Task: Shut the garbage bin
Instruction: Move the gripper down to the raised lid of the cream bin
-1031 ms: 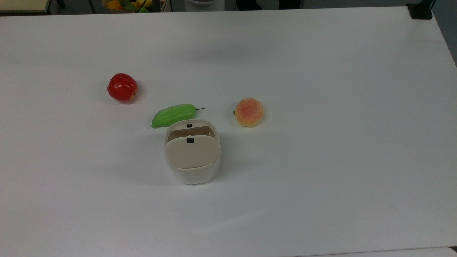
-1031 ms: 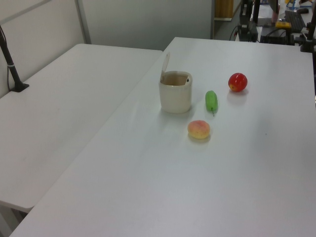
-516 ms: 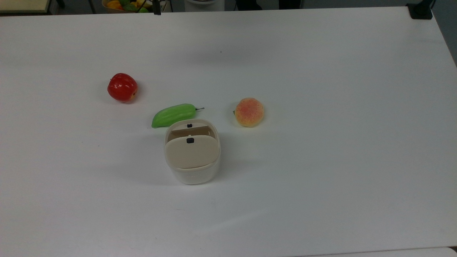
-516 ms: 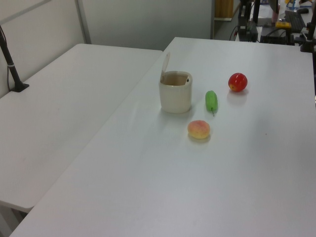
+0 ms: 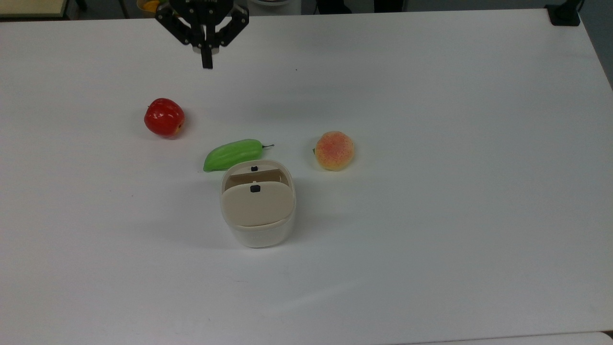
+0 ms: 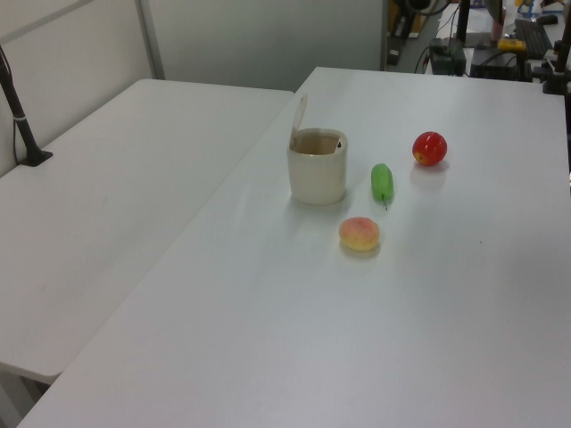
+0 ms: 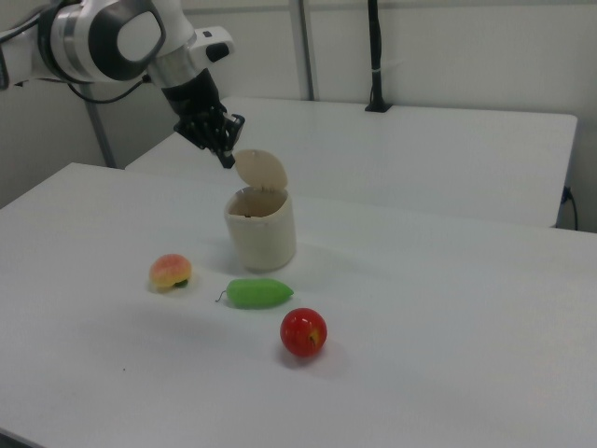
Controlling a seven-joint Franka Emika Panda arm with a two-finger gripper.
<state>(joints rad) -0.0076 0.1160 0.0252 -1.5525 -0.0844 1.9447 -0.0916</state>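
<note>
— Bin first: where does it stand, and is it shut?

— Garbage bin sits mid-bench, white tub with its beige lid hinged up and standing nearly upright, so the mouth is open. The lid's black tab shows in the top view.

— So which step is this?

— Approach, I'd judge; nothing touches the bin yet. The hand hangs above the far part of the bench in the top view, well apart from the bin, fingers pressed together and holding nothing.

— Next move?

— Probably to come behind the raised lid and push it over and down onto the rim.

— Anything in the way?

— A green cucumber-like vegetable lies just beside the bin's open side, a peach is near on the top view's right, and a red apple sits farther off on the top view's left. The bench is broad, its edges well away.
</note>
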